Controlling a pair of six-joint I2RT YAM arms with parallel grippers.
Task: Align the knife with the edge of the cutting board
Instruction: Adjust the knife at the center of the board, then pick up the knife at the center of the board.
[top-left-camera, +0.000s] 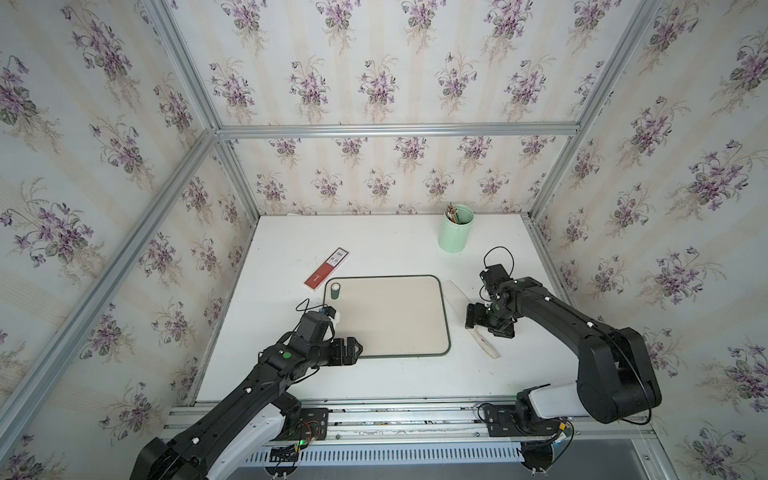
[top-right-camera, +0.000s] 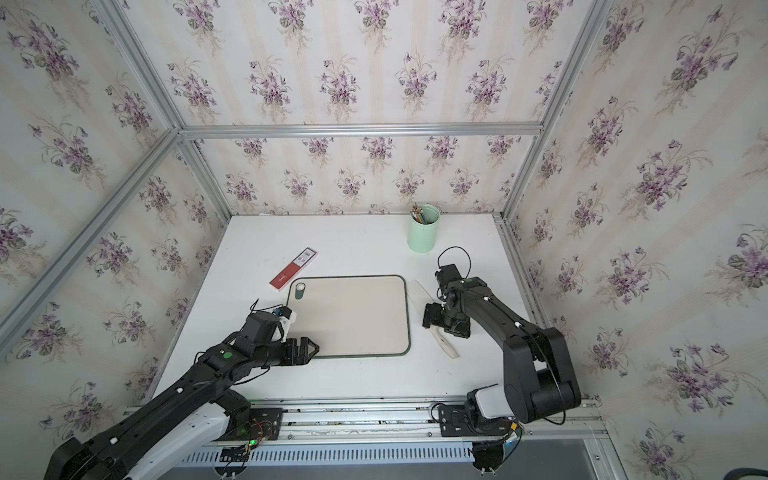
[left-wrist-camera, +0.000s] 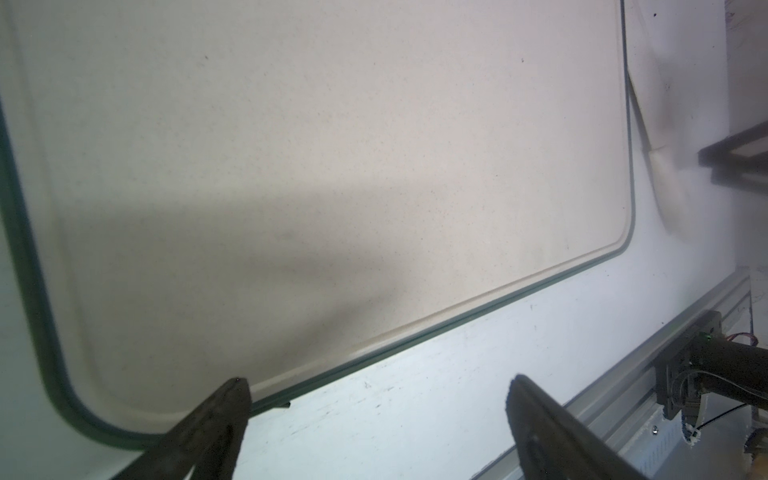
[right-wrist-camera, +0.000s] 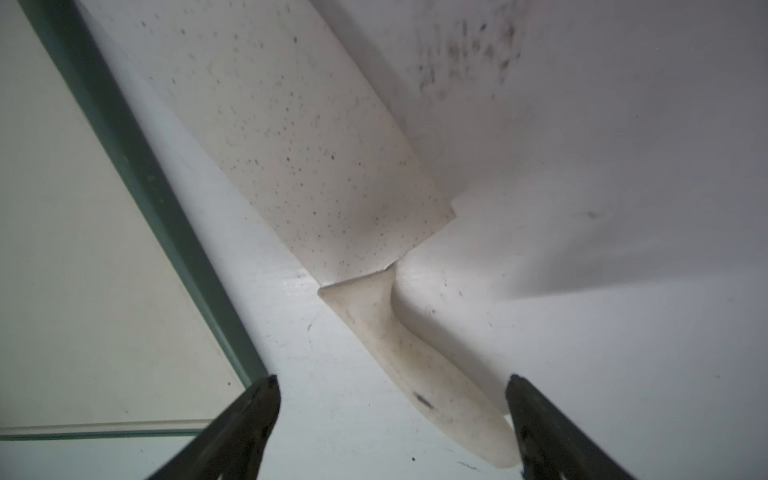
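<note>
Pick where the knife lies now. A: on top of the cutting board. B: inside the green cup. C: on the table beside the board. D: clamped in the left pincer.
C: the knife lies flat on the table beside the cutting board, with the open right pincer over its handle.

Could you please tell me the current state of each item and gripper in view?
cutting board: lying flat, bare.
knife: lying flat beside the board, angled off its edge, ungripped.
red box: lying flat by the board's far corner.
green cup: upright, holding pencils.
left gripper: open, empty, at the board's near corner.
right gripper: open, straddling the knife handle.
</note>
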